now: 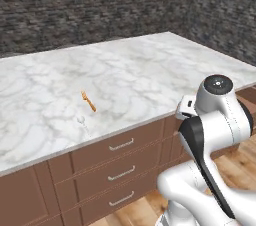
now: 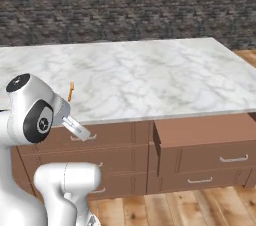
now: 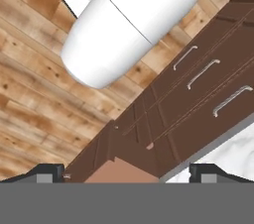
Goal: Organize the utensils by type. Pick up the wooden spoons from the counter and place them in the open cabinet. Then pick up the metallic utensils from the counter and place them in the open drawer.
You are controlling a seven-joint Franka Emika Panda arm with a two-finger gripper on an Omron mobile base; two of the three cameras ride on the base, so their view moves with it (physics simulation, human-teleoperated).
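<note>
1. The counter [image 1: 150, 65], white marble over brown cupboard fronts, is the largest thing in the scene. The remaining utensils lie near its front edge, probably within easy reach for the arm.
2. The open drawer [image 2: 205, 130] stands pulled out below the counter's edge, to the right of the arm in the right base view, apparently ready to take the metallic utensils. The hand view looks down on its wooden box.
3. The gripper [image 3: 127, 171] hangs over the floor in front of the cupboards, its fingers spread wide with nothing between them.
4. The fork [image 1: 88, 101], slim and orange-brown, lies flat on the marble.
5. The small pale spoon [image 1: 82, 122] rests just in front of the fork. It is picked out in the left base view.
</note>
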